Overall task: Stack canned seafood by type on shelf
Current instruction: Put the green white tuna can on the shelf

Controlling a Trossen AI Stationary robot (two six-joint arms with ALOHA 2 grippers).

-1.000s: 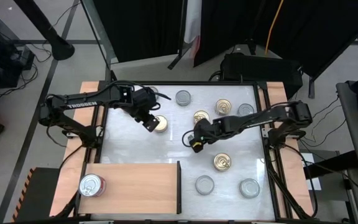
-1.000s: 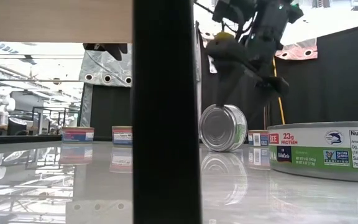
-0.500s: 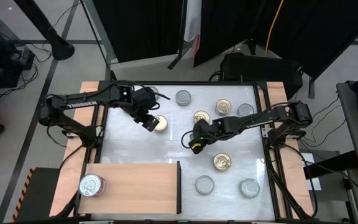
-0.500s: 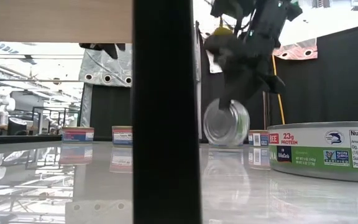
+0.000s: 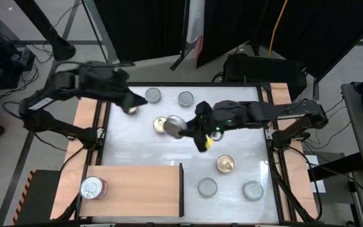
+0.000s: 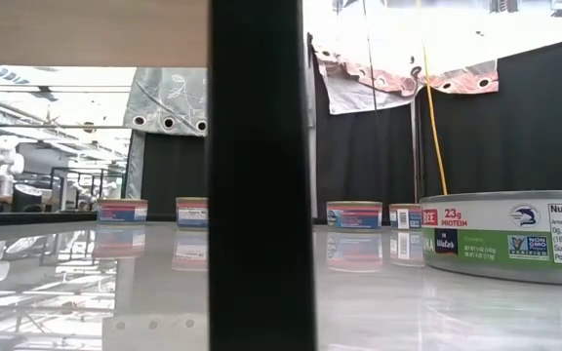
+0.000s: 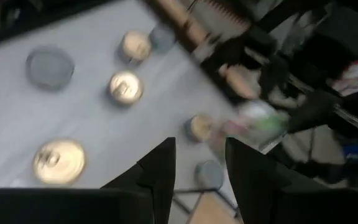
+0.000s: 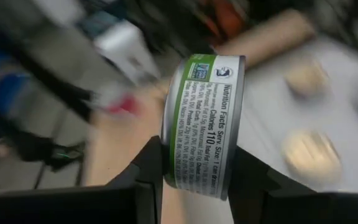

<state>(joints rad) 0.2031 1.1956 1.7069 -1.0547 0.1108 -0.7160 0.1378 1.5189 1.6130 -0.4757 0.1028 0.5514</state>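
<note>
The left arm reaches from the table's left edge toward the far left part of the white tabletop (image 5: 144,151), blurred, with the left gripper (image 5: 130,106) near a silver-lidded tin (image 5: 153,95). In the left wrist view its 2 fingers (image 7: 160,171) stand a little apart with nothing between them.

On the near left, the shelf (image 5: 137,189) lies flat with its dark upright edge (image 5: 181,189) on its right side, and 1 red-labelled tin (image 5: 92,187) sits on its left end.

Mid-table, a gold-lidded tin (image 5: 161,124) lies just left of the held tin (image 5: 176,126). The right arm stretches in from the right edge across the middle, its right gripper (image 5: 188,129) clamped on that tin; the right wrist view shows the tin (image 8: 204,124) edge-on, green-labelled, pinched between both fingers (image 8: 151,168).

To the right, 1 gold tin (image 5: 225,164) and 2 silver tins (image 5: 207,186) (image 5: 253,190) rest on the near tabletop.
</note>
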